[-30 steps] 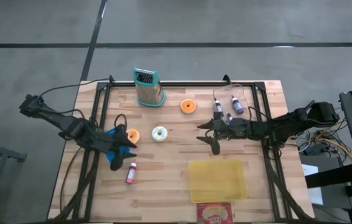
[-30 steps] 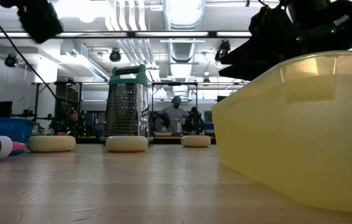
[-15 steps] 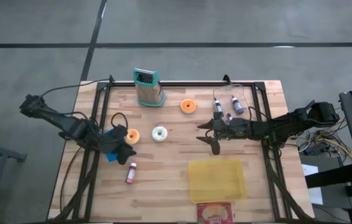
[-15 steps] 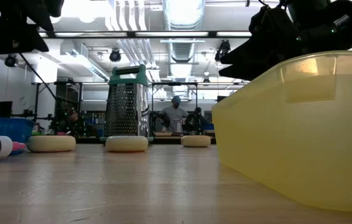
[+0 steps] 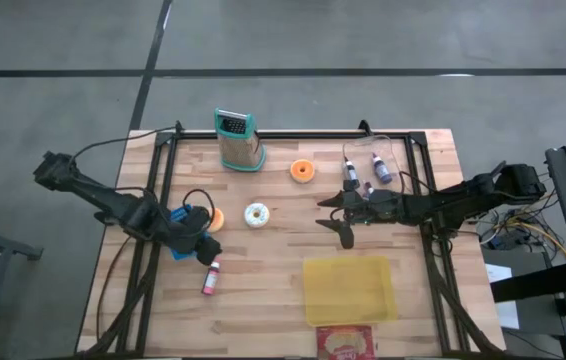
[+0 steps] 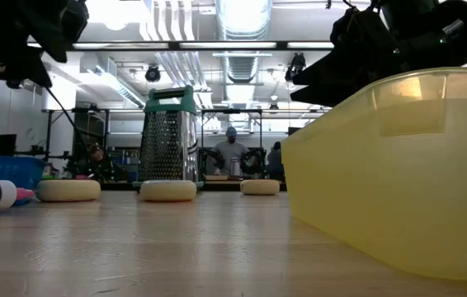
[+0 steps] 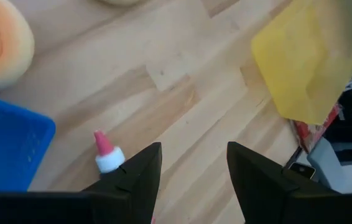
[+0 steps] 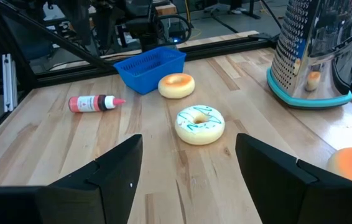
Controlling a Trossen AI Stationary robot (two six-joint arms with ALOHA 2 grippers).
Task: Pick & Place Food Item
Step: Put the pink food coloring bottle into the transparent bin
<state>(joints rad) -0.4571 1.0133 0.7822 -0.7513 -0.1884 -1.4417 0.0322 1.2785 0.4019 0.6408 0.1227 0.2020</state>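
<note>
An orange-glazed donut (image 5: 213, 218) lies flat beside a blue basket (image 5: 177, 238) at the left. A white-and-teal donut (image 5: 256, 214) rests near the middle, and another orange donut (image 5: 303, 171) lies farther back. My left gripper (image 5: 203, 247) hangs open above the table, slanting down, between the basket and a pink-capped bottle (image 7: 104, 152); nothing is between its fingers (image 7: 142, 174). My right gripper (image 5: 341, 215) stands open near the middle, pointing at the white-and-teal donut (image 8: 199, 123) and holding nothing.
A metal grater (image 5: 238, 140) stands at the far edge. A yellow container (image 5: 350, 290) sits near the front edge, with a red packet (image 5: 346, 343) in front of it. Three small bottles (image 5: 363, 168) lie at the back right. The pink bottle (image 5: 210, 277) lies front left.
My left gripper has sunk a little toward the table beside the blue basket and has rolled about its own pointing line; its fingers stay equally far apart. The right arm and every object have kept still.
</note>
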